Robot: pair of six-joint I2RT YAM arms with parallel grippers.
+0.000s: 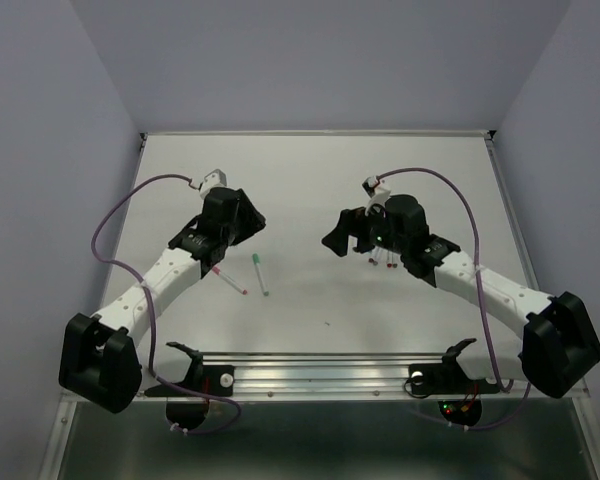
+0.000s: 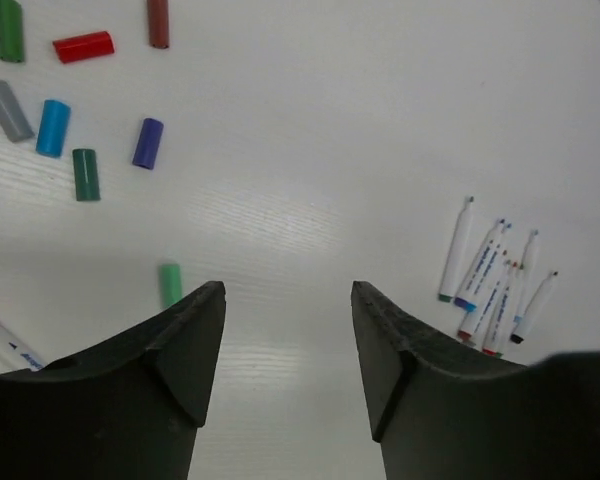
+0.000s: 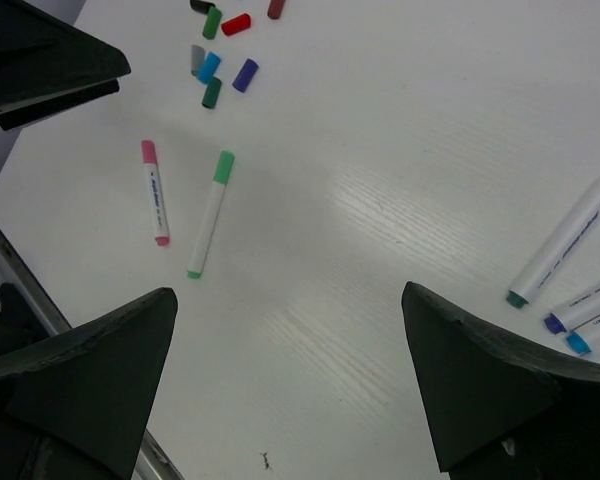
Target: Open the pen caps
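The left gripper point(image 2: 288, 292) is hovering over the left of the table point(image 1: 310, 180), its jaws parted with nothing between them. The loose pen caps point(image 2: 85, 174) are lying clustered near it. A pink-capped pen point(image 3: 157, 205) and a green-capped pen point(image 3: 208, 215) are resting toward the middle. The uncapped pens point(image 2: 490, 285) are lying bunched on the right by the right gripper point(image 3: 288, 292), which is gaping wide and empty.

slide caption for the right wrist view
Open right gripper above a white table; pink-capped white pen and green-capped white pen lie near loose coloured plastic caps.
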